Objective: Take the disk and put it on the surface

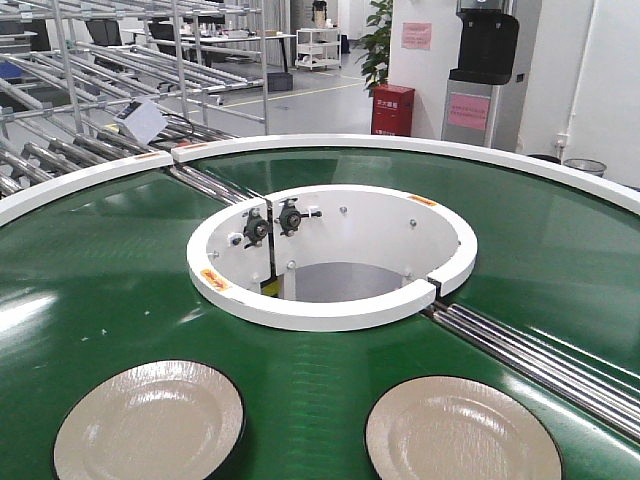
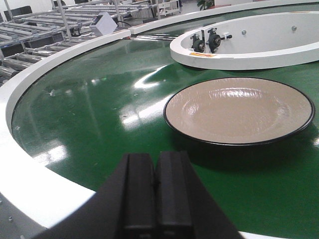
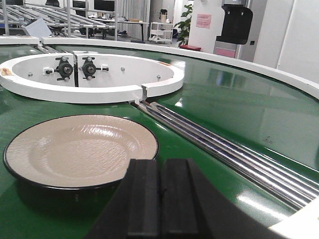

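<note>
Two disks lie flat on the green conveyor belt (image 1: 90, 270). Both are beige plates with a thin black rim and a glossy inside. In the front view the left disk (image 1: 150, 422) is at 7 o'clock from the white inner ring (image 1: 330, 312), and the right disk (image 1: 462, 434) is at 5 o'clock from it. The two disks are well apart, with bare belt between them.

In the left wrist view the left gripper (image 2: 156, 169) has its two black fingers pressed together, with nothing between them. The left disk (image 2: 239, 110) is at 1 o'clock from it, and a strip of green belt separates them.

In the right wrist view the right gripper (image 3: 160, 174) is also clenched on nothing. The right disk (image 3: 79, 148) is at 10 o'clock from it. The finger tips cover a small part of the near rim; I cannot tell if they touch it.

Shiny metal rollers (image 1: 545, 362) cross the belt at 4 o'clock from the inner ring, just beside the right disk. Two black bearings (image 1: 272, 222) sit on the inner wall of the ring at 10 o'clock. A white outer rim (image 1: 60, 190) borders the belt. Behind it, at 11 o'clock, stand metal racks (image 1: 100, 60), and at 1 o'clock a red cabinet (image 1: 392, 110).
</note>
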Robot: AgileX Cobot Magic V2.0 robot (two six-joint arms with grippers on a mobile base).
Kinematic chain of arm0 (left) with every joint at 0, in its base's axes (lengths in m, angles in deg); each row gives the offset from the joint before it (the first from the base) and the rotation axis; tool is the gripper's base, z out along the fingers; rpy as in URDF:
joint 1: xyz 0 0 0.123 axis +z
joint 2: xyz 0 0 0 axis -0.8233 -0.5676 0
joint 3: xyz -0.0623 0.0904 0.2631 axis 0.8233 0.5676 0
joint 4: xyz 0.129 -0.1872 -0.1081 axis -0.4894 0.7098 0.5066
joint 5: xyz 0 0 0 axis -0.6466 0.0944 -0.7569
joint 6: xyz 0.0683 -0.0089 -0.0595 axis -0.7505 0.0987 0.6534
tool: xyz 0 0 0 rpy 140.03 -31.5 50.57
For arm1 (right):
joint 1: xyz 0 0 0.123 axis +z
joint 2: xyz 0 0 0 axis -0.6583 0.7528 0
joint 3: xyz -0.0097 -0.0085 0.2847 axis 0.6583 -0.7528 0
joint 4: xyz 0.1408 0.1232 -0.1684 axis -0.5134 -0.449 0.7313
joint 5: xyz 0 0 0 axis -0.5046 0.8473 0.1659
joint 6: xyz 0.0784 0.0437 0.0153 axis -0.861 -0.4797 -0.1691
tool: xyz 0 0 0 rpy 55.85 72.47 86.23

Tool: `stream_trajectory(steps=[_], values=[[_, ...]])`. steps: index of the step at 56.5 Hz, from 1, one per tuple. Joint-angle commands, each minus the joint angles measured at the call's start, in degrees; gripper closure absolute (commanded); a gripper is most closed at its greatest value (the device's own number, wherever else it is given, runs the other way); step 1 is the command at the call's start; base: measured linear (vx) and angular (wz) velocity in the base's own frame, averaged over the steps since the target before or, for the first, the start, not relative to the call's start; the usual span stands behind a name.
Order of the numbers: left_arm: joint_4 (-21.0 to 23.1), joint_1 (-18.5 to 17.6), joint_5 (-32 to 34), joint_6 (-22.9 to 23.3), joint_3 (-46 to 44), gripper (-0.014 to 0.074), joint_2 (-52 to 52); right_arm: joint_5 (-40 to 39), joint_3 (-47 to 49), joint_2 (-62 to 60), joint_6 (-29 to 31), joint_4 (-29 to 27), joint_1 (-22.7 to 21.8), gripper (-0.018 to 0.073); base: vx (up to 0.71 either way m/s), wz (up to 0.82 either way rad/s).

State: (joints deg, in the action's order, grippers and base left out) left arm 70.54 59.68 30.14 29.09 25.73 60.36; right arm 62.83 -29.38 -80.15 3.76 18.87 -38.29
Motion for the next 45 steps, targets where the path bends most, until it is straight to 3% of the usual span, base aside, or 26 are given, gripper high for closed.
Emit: stream_trajectory(steps=[1,40,45], values=[[0.4,-0.3,4.9,0.4,0.6,0.0598,0.6,-5.1,-1.1,-0.7,0.2,0.1,-0.4,0.0568,0.00,0.00],[0.4,-0.3,4.9,0.4,0.6,0.0598,0.6,-5.8,-1.1,-0.7,0.2,0.1,-0.4,0.0568,0.00,0.00],[0.4,-0.3,10.6,0.4,0.1,0.0598,0.6,-8.3,-1.1,-0.7,0.2,0.1,-0.4,0.0568,0.00,0.00]])
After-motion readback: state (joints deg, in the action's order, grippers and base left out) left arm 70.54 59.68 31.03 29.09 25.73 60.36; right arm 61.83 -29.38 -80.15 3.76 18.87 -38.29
